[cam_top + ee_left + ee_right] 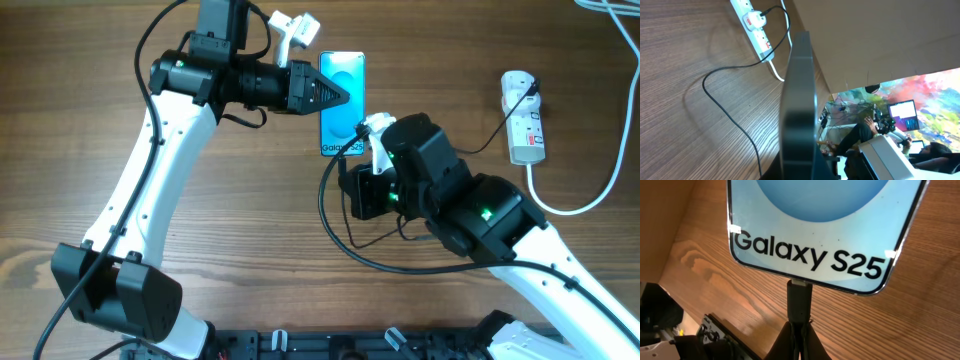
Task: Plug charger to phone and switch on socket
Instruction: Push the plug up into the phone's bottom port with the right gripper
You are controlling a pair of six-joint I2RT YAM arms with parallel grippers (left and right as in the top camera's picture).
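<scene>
The phone (343, 75) is held up over the table's far middle, cyan screen up, text at its lower edge. My left gripper (335, 95) is shut on its left side; the left wrist view shows the phone (799, 95) edge-on between the jaws. My right gripper (799, 337) is shut on the charger's plug tip (799, 302), which meets the middle of the phone's (825, 220) lower edge. The black charger cable (335, 225) loops under the right arm and runs to an adapter in the white socket (525, 120) at the right. The socket also shows in the left wrist view (757, 27).
The socket's thick white lead (590, 205) curves off to the right edge. Another white cable (612, 18) crosses the far right corner. The arm bases stand along the near edge (130, 300). The black cable trails over the wood (725, 107).
</scene>
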